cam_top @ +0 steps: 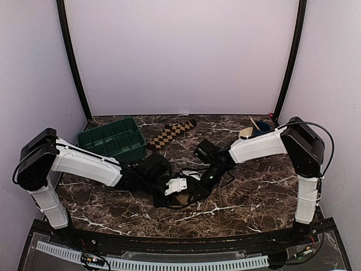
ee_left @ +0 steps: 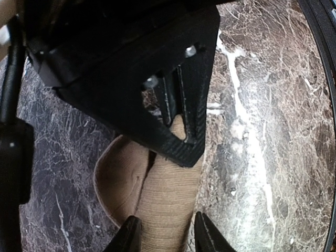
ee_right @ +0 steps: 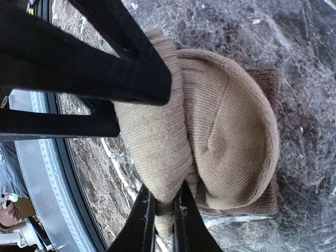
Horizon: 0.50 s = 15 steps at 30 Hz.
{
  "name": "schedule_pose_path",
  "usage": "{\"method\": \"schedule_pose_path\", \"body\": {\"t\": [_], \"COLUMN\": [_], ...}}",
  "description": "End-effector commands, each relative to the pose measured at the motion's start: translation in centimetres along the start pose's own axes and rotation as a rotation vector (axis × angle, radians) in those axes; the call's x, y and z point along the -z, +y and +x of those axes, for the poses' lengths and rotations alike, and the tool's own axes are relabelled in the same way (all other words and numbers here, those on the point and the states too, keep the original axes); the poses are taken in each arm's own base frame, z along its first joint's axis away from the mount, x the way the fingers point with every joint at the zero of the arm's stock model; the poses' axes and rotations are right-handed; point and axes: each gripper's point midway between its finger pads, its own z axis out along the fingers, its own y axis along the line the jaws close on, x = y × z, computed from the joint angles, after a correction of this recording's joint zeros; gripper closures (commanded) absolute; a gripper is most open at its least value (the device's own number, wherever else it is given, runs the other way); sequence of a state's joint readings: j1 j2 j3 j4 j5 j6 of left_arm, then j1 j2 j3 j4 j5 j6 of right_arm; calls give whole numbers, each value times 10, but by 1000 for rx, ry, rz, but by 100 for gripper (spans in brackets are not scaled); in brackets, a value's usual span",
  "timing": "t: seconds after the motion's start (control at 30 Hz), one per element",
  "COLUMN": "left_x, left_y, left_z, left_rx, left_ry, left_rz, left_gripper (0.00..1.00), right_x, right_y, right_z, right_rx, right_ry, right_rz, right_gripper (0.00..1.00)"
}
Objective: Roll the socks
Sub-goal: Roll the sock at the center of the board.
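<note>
Two robot arms meet low over the middle of a dark marbled worktop. Both end effectors are on the same tan sock, which lies directly beneath them, partly rolled into a thick, rounded bundle.

The right end effector is almost fully closed, its two fingers pinching a fold of ribbed tan fabric at the edge of the bundle. The sock's darker brown toe shows flat on the marble on the far side of the bundle from these fingers.

The left end effector is partly open, with its fingers on either side of the sock's ribbed length and touching the fabric on both sides. The right end effector sits just beyond its fingertips, over the same sock.

The checkered sock lies flat, well apart from both end effectors towards the back of the worktop. It is just beside a green tray.
</note>
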State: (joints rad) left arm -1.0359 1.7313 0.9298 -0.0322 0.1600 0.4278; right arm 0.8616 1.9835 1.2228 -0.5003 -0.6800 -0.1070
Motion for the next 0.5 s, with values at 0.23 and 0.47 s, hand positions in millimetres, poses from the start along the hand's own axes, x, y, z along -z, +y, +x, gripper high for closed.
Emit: {"method": "schedule_pose_path", "body": {"t": [0.23, 0.47], "left_x": [-9, -12], "left_y": [-8, -8], "left_z": [2, 5], "left_rx": [-25, -21], "left_ry": [34, 48], "left_rz": [43, 49], "left_gripper": [69, 81], "right_x": [-2, -1], "right_y": [-3, -2], "right_z": [2, 2], "right_rx": [-15, -17], "right_ry": [23, 23], "right_rz": [-28, -36], "right_gripper": [100, 100]}}
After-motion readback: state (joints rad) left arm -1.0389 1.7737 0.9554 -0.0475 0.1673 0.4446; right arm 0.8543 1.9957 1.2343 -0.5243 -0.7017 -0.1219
